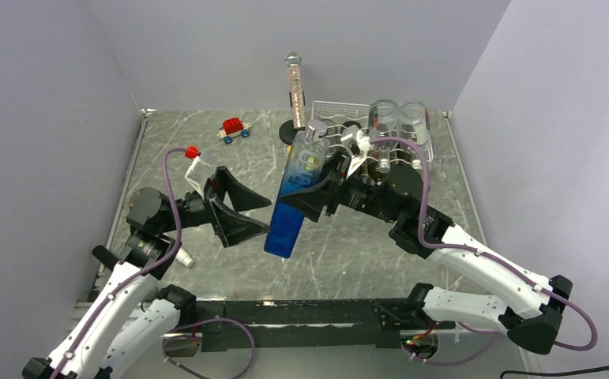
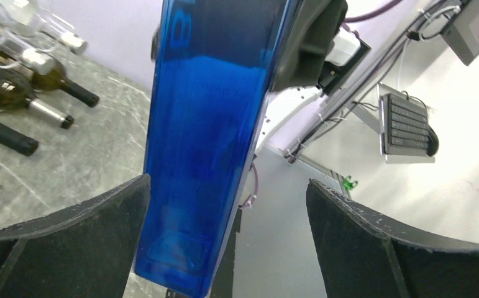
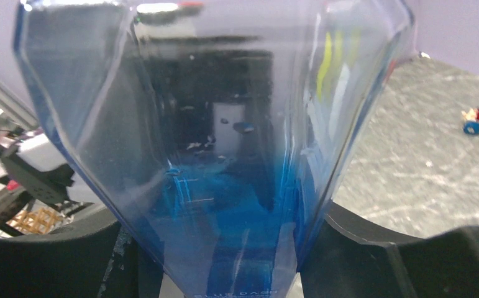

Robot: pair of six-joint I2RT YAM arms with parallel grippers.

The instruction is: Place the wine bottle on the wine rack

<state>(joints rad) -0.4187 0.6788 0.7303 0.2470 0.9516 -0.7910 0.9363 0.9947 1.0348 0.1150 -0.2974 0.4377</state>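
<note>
Since the wine rack [image 1: 339, 112] sits at 1 o'clock on the table [image 1: 206, 158] and already carries bottles [image 1: 396, 118] on its right side, the job here looks like the carry stage: the wine bottle [image 1: 296, 193] is gripped but not yet cradled. It hangs near the table's centre, tilted, with its neck towards 1 o'clock and its blue base towards 7 o'clock. The base is clear of the table.

The next move, as I judge it, is to close the left gripper on the bottle and then open the right one, handing it over.

The right gripper [image 1: 326, 189] comes in from 3 o'clock and clamps the bottle's mid-body, its fingers [image 3: 373, 248] pressed against the clear walls. The left gripper [image 1: 242, 209], at 9 o'clock of the base, is spread wide and holds nothing. One finger [image 2: 69, 230] sits just beside the glass, contact unclear, while the other is well apart.
</note>
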